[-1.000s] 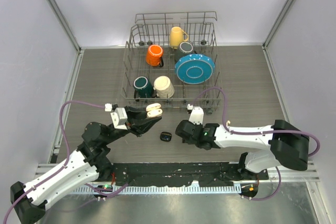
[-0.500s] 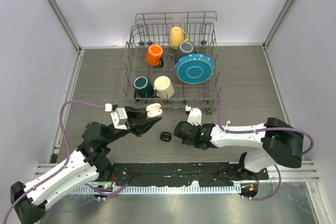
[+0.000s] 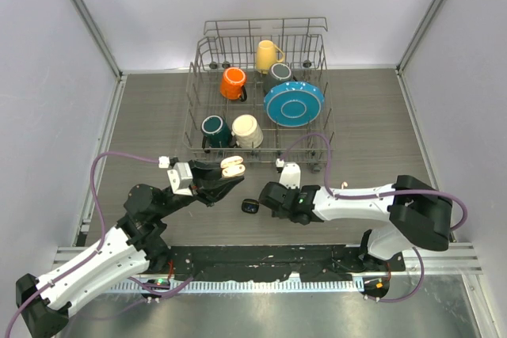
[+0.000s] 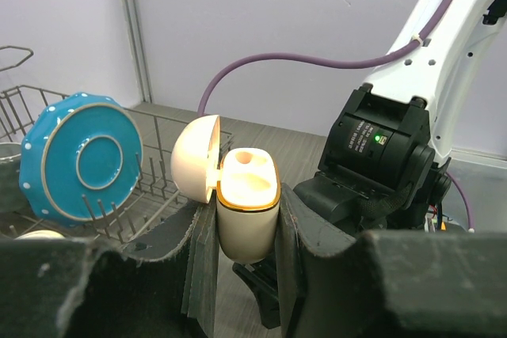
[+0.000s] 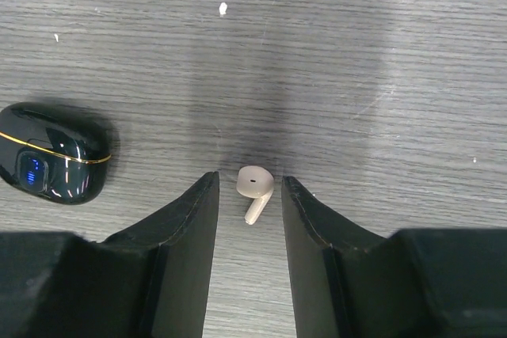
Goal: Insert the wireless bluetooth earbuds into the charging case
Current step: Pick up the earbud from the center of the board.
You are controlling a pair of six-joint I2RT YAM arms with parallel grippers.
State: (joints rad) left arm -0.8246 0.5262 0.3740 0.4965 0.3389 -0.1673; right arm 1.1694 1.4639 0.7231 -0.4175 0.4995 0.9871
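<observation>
My left gripper (image 3: 227, 176) is shut on a white charging case (image 4: 246, 202) and holds it upright above the table with its lid (image 4: 195, 157) hinged open; the case also shows in the top view (image 3: 232, 165). My right gripper (image 5: 249, 179) is open and low over the table. One white earbud (image 5: 254, 187) lies on the wood between its fingers, touching neither. In the top view the right gripper (image 3: 266, 195) hides that earbud. A closed black case (image 5: 54, 164) lies just to its left, also seen from above (image 3: 250, 207). Another earbud lies on the table behind the right forearm, in view from above.
A wire dish rack (image 3: 260, 89) stands behind the grippers, holding orange (image 3: 233, 82), yellow (image 3: 267, 55), green (image 3: 214, 128) and cream (image 3: 246, 130) mugs and a blue plate (image 3: 292, 102). The rack's front rail is close to both grippers. Grey walls enclose the table.
My right gripper has slid a little to the left, towards the black case. The left arm and the white case have not moved.
</observation>
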